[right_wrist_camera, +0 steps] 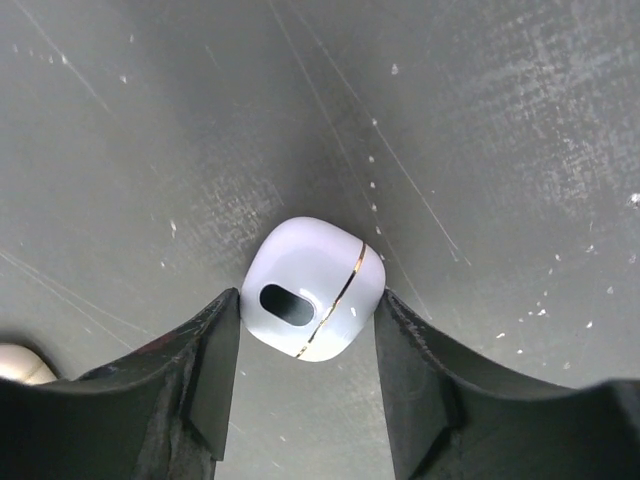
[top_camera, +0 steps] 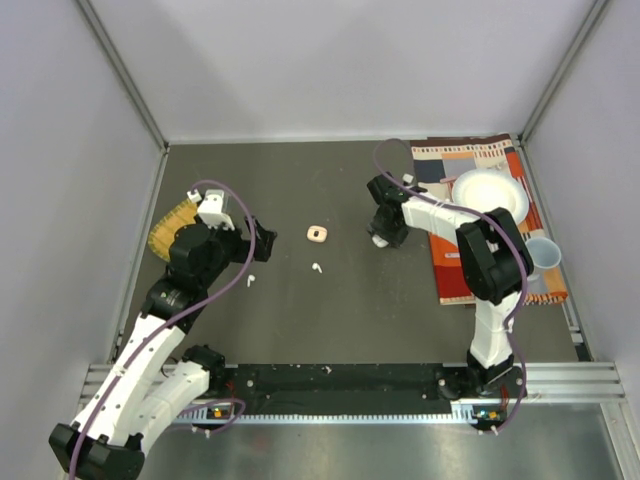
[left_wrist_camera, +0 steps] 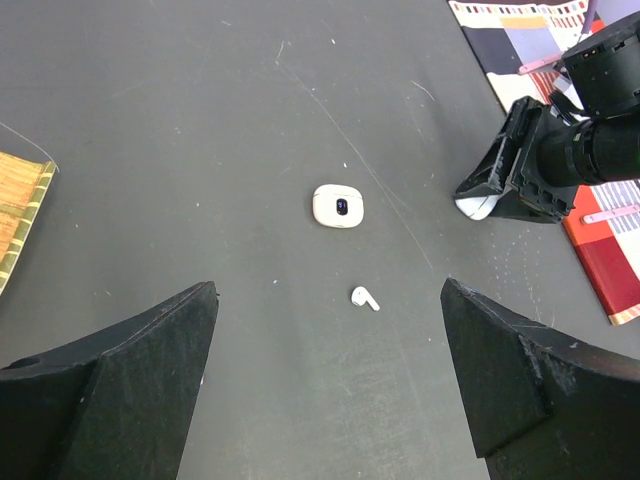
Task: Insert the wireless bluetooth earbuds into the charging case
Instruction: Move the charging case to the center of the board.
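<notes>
Woven mat [top_camera: 168, 232]: lies on the counter [top_camera: 330, 190] outboard of the left gripper, well apart from the jaws.
Left gripper [left_wrist_camera: 328, 288]: jaws spread wide with nothing between the fingers; it hangs over bare counter.
Left white earbud [top_camera: 250, 280]: on the counter just beside the left jaws, on their near side. It is too small to tell its heading.
Centre white earbud [left_wrist_camera: 365, 298]: on the counter ahead of the left jaws, inside the span of the fingers and nearer the right-hand one. Its long axis is diagonal in the left wrist view, with the bulb away from the jaws and the stem angled back toward the right-hand finger.
Pale peach case [left_wrist_camera: 337, 206]: farther ahead of the left jaws and apart from the centre white earbud. It lies flat with its long axis across the jaw line, and a dark oval shows on its upper face.
Right gripper [right_wrist_camera: 308, 295]: jaws drawn in against a white charging case [right_wrist_camera: 313, 290], one finger on each side.
White charging case, attitude: the gold seam runs diagonally between the jaws, and the dark oval is on the part toward the left-hand finger. The left wrist view shows it down at counter level.
Patterned rug [top_camera: 455, 275]: beyond the right jaws on the outboard side, carrying a white bowl [top_camera: 490, 190] and a cup [top_camera: 543, 255].
</notes>
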You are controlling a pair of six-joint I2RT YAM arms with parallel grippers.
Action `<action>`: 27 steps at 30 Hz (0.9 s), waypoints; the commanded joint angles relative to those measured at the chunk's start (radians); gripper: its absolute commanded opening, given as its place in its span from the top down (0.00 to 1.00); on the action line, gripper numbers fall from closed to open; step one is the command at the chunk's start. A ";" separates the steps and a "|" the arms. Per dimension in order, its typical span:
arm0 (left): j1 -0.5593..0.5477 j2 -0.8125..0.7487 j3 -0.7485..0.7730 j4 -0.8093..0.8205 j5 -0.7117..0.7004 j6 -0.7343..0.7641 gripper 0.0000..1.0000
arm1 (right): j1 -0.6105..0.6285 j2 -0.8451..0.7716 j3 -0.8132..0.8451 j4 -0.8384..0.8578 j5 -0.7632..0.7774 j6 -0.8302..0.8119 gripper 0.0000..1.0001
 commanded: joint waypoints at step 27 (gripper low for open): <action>0.004 0.001 -0.010 0.039 0.025 -0.006 0.02 | 0.055 -0.280 -0.273 0.169 0.049 -0.382 0.16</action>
